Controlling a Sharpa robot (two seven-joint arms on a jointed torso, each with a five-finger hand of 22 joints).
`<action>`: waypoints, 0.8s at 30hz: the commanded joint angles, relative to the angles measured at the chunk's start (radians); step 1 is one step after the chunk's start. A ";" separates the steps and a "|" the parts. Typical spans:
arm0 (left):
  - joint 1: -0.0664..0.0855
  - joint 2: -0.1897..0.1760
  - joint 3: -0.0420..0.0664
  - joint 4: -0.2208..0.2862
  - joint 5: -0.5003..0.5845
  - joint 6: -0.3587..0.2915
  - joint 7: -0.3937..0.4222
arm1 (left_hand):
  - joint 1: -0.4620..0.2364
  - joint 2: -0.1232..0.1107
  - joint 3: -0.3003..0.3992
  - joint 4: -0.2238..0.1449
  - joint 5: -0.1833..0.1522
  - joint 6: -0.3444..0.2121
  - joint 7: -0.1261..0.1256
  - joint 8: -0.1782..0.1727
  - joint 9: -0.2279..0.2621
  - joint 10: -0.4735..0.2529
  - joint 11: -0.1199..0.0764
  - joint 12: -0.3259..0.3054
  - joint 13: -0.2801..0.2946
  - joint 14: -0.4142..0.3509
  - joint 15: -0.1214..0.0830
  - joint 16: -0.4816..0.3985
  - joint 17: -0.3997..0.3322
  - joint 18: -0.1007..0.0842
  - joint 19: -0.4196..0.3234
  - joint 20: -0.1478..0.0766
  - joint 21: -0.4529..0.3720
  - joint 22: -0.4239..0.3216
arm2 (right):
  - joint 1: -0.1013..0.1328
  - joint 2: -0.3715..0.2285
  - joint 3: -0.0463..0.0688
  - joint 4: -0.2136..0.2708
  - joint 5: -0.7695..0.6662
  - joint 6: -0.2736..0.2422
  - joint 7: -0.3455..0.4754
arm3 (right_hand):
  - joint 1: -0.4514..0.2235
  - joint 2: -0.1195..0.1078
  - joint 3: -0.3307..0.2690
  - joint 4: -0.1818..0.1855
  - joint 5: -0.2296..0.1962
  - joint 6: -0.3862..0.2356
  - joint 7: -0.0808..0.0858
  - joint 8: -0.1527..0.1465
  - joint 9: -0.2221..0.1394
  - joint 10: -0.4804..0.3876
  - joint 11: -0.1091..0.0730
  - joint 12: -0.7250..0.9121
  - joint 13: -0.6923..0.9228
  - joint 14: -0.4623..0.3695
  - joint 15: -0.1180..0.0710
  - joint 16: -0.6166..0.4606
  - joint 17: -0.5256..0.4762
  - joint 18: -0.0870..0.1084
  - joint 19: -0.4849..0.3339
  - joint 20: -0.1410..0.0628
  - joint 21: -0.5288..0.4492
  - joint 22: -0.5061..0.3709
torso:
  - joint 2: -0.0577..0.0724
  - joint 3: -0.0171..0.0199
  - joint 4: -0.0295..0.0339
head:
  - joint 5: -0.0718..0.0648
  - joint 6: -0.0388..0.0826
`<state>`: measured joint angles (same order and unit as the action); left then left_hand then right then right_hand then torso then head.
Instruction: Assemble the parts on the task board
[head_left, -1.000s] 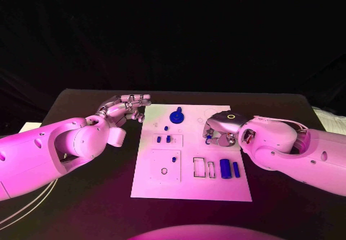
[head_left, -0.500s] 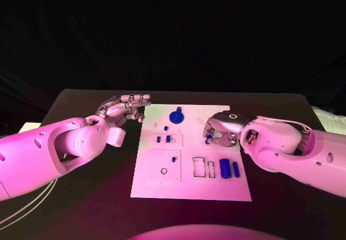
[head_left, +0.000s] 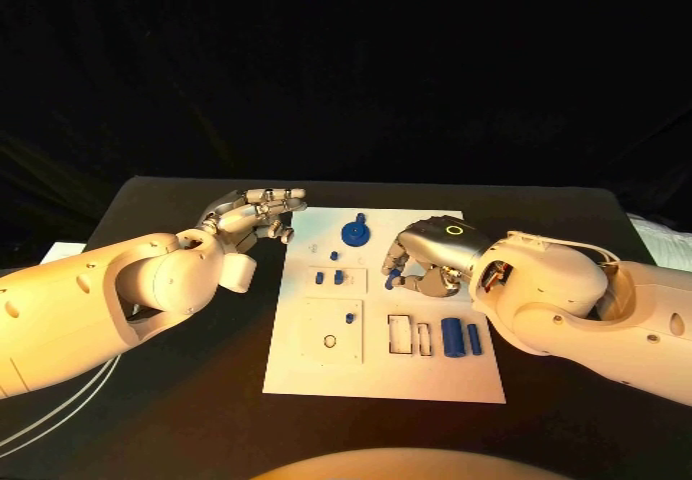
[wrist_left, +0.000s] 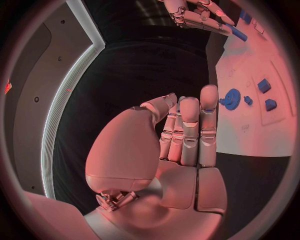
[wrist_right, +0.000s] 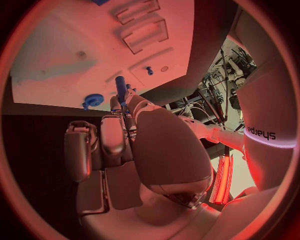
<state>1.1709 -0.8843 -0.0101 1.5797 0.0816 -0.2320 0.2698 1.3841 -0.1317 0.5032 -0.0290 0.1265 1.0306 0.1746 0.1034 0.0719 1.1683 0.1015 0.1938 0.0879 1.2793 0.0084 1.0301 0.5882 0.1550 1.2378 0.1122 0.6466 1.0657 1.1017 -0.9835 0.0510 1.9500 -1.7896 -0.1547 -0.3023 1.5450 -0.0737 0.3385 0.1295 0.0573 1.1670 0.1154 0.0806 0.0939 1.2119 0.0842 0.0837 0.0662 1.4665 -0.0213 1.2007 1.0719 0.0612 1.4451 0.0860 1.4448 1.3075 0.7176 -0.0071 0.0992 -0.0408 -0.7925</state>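
The white task board (head_left: 382, 375) lies in the middle of the black table. My right hand (head_left: 428, 260) hovers over the board's upper middle and pinches a slim blue peg (head_left: 391, 270), whose tip sticks out between the fingers (wrist_right: 120, 88). A blue gear (head_left: 355, 235) stands on the board just beyond it, gear (wrist_right: 94, 100). My left hand (head_left: 261, 214) hangs off the board's far left corner, fingers (wrist_left: 189, 127) straight and side by side, holding nothing. The left wrist view also shows the gear (wrist_left: 232, 98) and my right hand (wrist_left: 199, 15) with the peg (wrist_left: 237, 33).
Two small blue blocks (head_left: 330, 278) sit on an oblong plate, a short pin (head_left: 349, 318) stands in the panel below. Two blue cylinders (head_left: 460, 338) lie at the board's right beside two rectangular slots (head_left: 408, 336). A white cable (head_left: 43, 420) trails at the table's left.
My right hand has shifted a little to the left over the board, carrying the peg. The left hand has stayed where it was.
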 joint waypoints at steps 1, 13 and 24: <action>-0.001 0.005 0.000 0.000 -0.004 0.019 0.004 | 0.002 0.006 -0.004 0.001 0.002 -0.001 0.005 0.003 -0.002 -0.007 -0.003 0.003 0.001 -0.007 0.002 -0.004 -0.001 0.016 -0.005 -0.002 -0.003 -0.001 | -0.007 0.025 0.000 0.021 0.010 -0.014 0.004 | 0.003 -0.003 0.043 -0.033 0.005 0.006 0.003 -0.001 0.002 0.038 -0.028 0.001 0.001 0.025 -0.002 0.005 -0.001 -0.014 0.004 -0.002 0.002 0.091 | 0.000 -0.0013 0.0011 | 0.012 -0.005; -0.001 0.016 0.000 0.000 -0.004 0.024 0.002 | 0.002 0.008 -0.005 0.001 0.002 -0.001 0.005 0.004 -0.002 -0.008 -0.003 0.004 0.001 -0.008 0.002 -0.004 -0.002 0.016 -0.005 -0.002 -0.003 -0.001 | -0.063 0.161 -0.005 0.001 0.030 0.007 0.051 | 0.000 -0.005 0.056 -0.041 0.013 0.004 0.008 -0.006 0.002 0.038 -0.025 -0.006 0.001 0.025 0.000 0.004 -0.002 -0.013 0.002 -0.001 0.001 0.089 | 0.001 -0.0033 0.0010 | 0.045 -0.017; -0.001 0.015 0.000 0.003 -0.004 0.025 0.001 | 0.002 0.008 -0.005 0.001 0.002 -0.001 0.005 0.004 -0.002 -0.008 -0.003 0.004 0.001 -0.008 0.002 -0.004 -0.002 0.016 -0.005 -0.002 -0.003 -0.001 | -0.105 0.225 -0.022 -0.077 0.031 0.043 0.070 | -0.003 -0.006 0.064 -0.046 0.021 0.003 0.009 -0.009 0.002 0.037 -0.023 -0.010 0.001 0.024 0.001 0.004 -0.003 -0.012 0.000 0.000 -0.001 0.087 | 0.001 -0.0006 -0.0006 | 0.056 -0.020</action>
<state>1.1701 -0.8704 -0.0103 1.5801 0.0810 -0.2274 0.2678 1.3840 -0.1317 0.5032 -0.0290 0.1265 1.0306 0.1746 0.1034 0.0710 1.1647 0.0980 0.1938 0.0876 1.2798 0.0088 1.0301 0.5873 0.1549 1.2379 0.1122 0.6467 1.0658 1.0001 -0.7619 0.0291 1.8784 -1.7558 -0.1404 -0.2529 1.5447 -0.0740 0.3592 0.1226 0.0740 1.1706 0.1190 0.0756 0.0946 1.2152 0.0876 0.0684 0.0649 1.4665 -0.0213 1.2006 1.0698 0.0612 1.4450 0.0860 1.4446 1.3080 0.7192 -0.0084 0.0985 0.0135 -0.8128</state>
